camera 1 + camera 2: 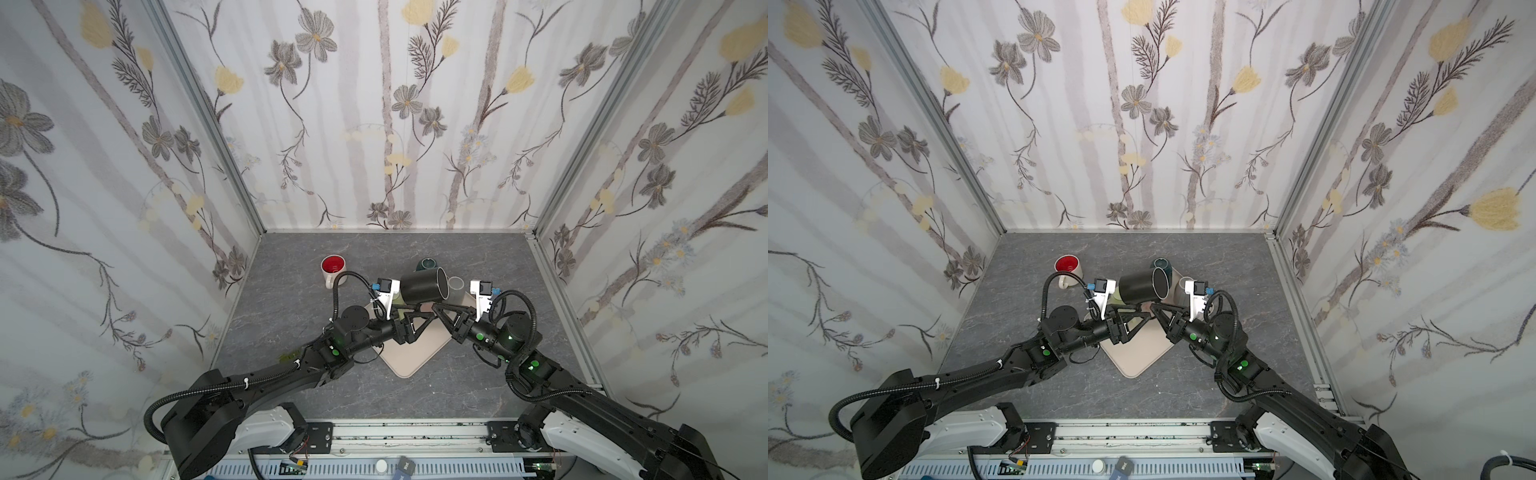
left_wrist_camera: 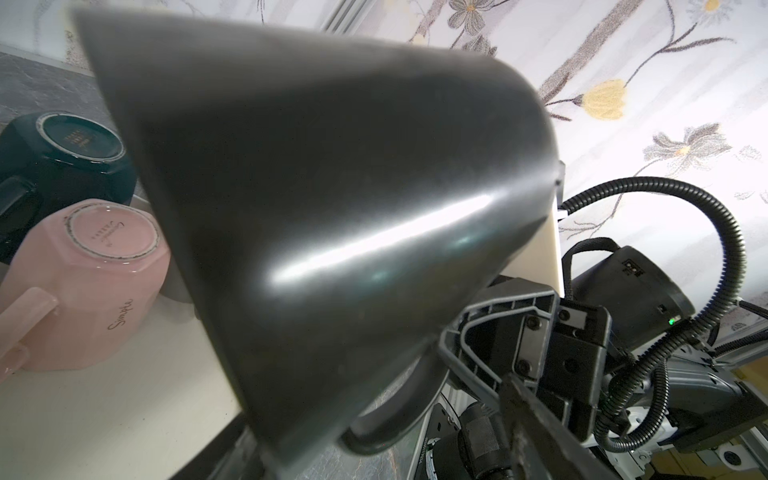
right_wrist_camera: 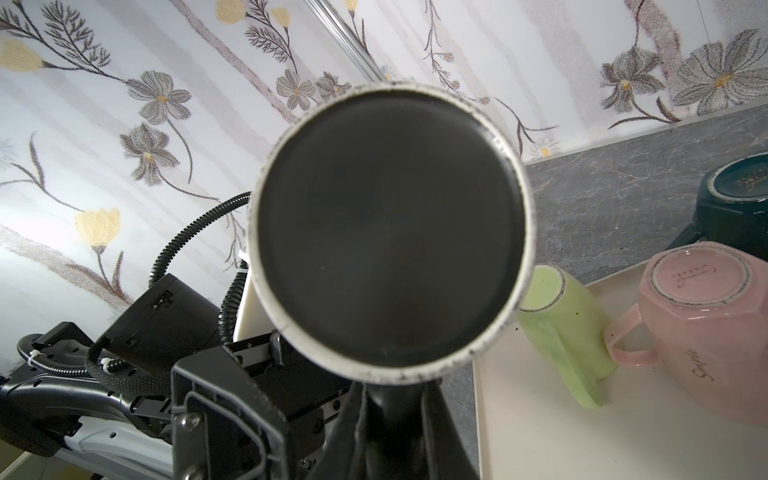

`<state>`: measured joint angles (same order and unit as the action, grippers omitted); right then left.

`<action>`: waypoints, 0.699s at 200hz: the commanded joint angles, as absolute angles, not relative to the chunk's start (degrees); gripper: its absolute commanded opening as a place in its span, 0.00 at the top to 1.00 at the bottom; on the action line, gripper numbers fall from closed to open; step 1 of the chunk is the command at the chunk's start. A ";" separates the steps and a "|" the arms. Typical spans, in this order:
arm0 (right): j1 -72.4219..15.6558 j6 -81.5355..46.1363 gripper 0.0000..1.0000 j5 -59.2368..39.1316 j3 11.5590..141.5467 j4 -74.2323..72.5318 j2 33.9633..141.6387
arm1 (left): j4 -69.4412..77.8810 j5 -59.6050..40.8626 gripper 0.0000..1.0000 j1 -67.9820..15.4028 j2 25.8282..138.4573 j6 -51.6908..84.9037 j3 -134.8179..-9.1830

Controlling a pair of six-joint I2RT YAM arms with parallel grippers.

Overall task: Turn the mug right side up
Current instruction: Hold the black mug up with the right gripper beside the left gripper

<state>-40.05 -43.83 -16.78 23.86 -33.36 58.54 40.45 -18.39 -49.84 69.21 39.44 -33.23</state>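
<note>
Mug [image 1: 422, 286] hangs on its side above the tray [image 1: 409, 357], its handle pinched in the closed right end effector [image 1: 438, 311]. Left end effector [image 1: 415, 312] sits beneath its body; whether it grips, I cannot tell. Roughly halfway by my judgement: uprighting and setting down remain.

I see the glossy black cylindrical mug [image 1: 1140, 286] on its side in the air above the beige square tray [image 1: 1133, 357], pale-rimmed end toward the tray's right corner. The right gripper [image 1: 1156, 311] is clamped under it; the left gripper [image 1: 1140, 314] is alongside, jaws parted. A red-lined white mug [image 1: 1068, 268] stands left of the tray.
</note>
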 commanded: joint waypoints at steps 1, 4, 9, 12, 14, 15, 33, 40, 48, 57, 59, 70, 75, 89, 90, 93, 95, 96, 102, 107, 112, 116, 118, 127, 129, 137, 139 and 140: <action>-40.19 -45.09 1.00 -18.80 23.49 -42.48 59.40 | 45.12 -19.34 0.22 -49.72 69.42 39.38 -34.32; -40.19 -45.09 1.00 -18.86 23.49 -42.45 59.48 | 45.17 -19.48 0.22 -49.89 69.43 39.42 -34.37; -40.20 -45.09 1.00 -18.93 23.47 -42.45 59.64 | 45.33 -19.67 0.22 -49.91 69.54 39.45 -34.45; -40.19 -45.09 1.00 -18.98 23.44 -42.58 59.72 | 45.37 -19.75 0.22 -49.89 69.52 39.46 -34.50; -40.22 -45.09 1.00 -18.98 23.46 -42.59 59.78 | 45.42 -19.81 0.22 -49.91 69.54 39.53 -34.53; -40.24 -45.09 1.00 -18.98 23.42 -42.61 59.77 | 45.39 -19.79 0.22 -49.87 69.53 39.54 -34.54; -40.24 -45.16 1.00 -18.95 23.29 -43.07 60.08 | 45.33 -19.85 0.23 -49.96 69.52 39.64 -34.81; -40.17 -45.18 1.00 -18.98 23.21 -43.15 60.18 | 45.47 -19.92 0.24 -49.90 69.54 39.72 -34.82; -40.17 -45.23 1.00 -19.03 23.26 -43.16 60.37 | 45.53 -19.82 0.24 -49.90 69.52 39.73 -34.82; -40.21 -45.18 1.00 -19.07 23.12 -43.24 60.38 | 45.43 -19.68 0.26 -49.79 69.43 39.73 -34.80; -40.18 -45.18 1.00 -19.07 23.05 -43.24 60.38 | 45.42 -19.69 0.28 -49.82 69.37 39.66 -34.83; -40.17 -45.18 1.00 -19.08 22.86 -43.24 60.60 | 45.31 -19.60 0.34 -49.84 69.26 39.25 -34.81; -40.21 -45.10 1.00 -19.27 22.83 -43.29 60.62 | 45.08 -19.56 0.34 -49.86 69.11 39.00 -34.79; -40.17 -45.16 1.00 -19.87 22.68 -43.67 60.97 | 44.65 -19.10 0.35 -49.92 68.61 38.60 -34.48; -40.17 -45.17 1.00 -19.95 22.68 -43.67 60.94 | 44.65 -19.09 0.35 -49.88 68.58 38.55 -34.51; -40.20 -45.15 1.00 -20.09 22.68 -43.77 60.99 | 44.65 -19.01 0.36 -49.89 68.49 38.44 -34.43; -40.17 -45.10 1.00 -20.18 22.65 -43.81 61.10 | 44.60 -18.99 0.36 -49.85 68.41 38.35 -34.40; -40.17 -45.10 1.00 -20.20 22.62 -43.79 61.09 | 44.58 -18.99 0.36 -49.84 68.35 38.33 -34.38; -40.22 -45.16 1.00 -20.30 22.58 -43.86 61.18 | 44.48 -18.88 0.38 -49.84 68.09 38.14 -34.33; -40.21 -45.18 1.00 -20.12 22.36 -43.85 61.26 | 44.29 -18.81 0.39 -49.79 67.91 37.92 -34.26; -40.17 -45.18 1.00 -19.84 22.13 -43.84 61.24 | 44.23 -18.73 0.40 -49.79 67.69 37.68 -34.23; -40.19 -45.26 1.00 -19.80 22.04 -43.90 61.31 | 43.94 -18.55 0.42 -49.68 67.47 37.50 -34.18; -40.19 -45.26 1.00 -19.71 22.01 -43.93 61.34 | 43.83 -18.50 0.43 -49.73 67.41 37.46 -34.19; -40.24 -45.42 1.00 -19.82 21.64 -44.46 61.50 | 43.05 -17.92 0.44 -49.75 66.88 37.27 -34.06; -40.18 -45.43 1.00 -19.92 21.58 -44.53 61.63 | 42.95 -17.79 0.44 -49.75 66.82 37.20 -34.05; -40.21 -45.44 1.00 -20.77 21.61 -45.04 62.08 | 43.08 -17.45 0.45 -49.78 66.27 37.03 -33.68; -40.18 -45.44 1.00 -20.86 21.68 -45.08 62.17 | 43.18 -17.41 0.45 -49.76 66.16 36.94 -33.60; -40.22 -45.44 1.00 -20.89 21.65 -45.13 62.20 | 43.21 -17.41 0.45 -49.75 66.08 36.93 -33.59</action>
